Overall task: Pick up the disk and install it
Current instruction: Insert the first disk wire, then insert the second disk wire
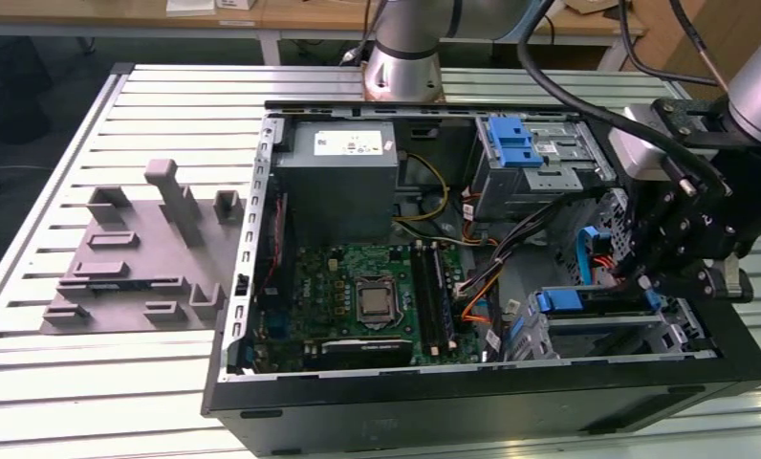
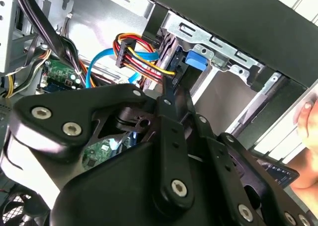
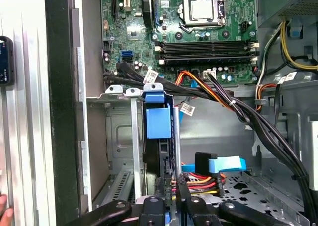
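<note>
Apparently closed, with the disk (image 3: 160, 136) standing edge-on in its bay just ahead of the fingertips, the gripper (image 3: 171, 193) is risking snagging the cable bundle (image 3: 198, 184) beside its fingers, jamming the insertion.

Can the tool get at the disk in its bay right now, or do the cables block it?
Probably yes: the tool sits right at the disk, and the coloured cables lie beside it, not between them.
</note>
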You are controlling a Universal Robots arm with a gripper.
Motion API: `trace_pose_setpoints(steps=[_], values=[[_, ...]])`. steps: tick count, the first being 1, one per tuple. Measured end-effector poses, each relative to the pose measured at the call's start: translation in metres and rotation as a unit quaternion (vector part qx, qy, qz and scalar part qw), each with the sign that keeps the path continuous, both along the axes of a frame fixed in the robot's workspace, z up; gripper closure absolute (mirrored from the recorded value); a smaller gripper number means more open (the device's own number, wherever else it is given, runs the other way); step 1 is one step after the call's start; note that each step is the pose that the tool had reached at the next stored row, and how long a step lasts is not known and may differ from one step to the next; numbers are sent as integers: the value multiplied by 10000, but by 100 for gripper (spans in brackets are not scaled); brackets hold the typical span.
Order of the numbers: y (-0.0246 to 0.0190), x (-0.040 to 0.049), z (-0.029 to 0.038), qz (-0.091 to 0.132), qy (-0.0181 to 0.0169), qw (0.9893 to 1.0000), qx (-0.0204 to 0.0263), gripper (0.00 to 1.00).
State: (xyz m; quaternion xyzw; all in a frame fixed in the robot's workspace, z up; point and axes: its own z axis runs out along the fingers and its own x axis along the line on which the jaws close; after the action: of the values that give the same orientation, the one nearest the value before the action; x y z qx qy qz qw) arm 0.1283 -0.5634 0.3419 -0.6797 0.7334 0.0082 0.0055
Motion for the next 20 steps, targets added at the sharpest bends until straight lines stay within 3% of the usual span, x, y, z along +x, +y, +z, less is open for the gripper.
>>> trace_pose_setpoints(steps=[2,4,20], values=[[0,0,0,0,0,10000,1,78],[0,0,2,0,0,10000,-1,89],[0,-1,6,0,0,10000,-1,89]])
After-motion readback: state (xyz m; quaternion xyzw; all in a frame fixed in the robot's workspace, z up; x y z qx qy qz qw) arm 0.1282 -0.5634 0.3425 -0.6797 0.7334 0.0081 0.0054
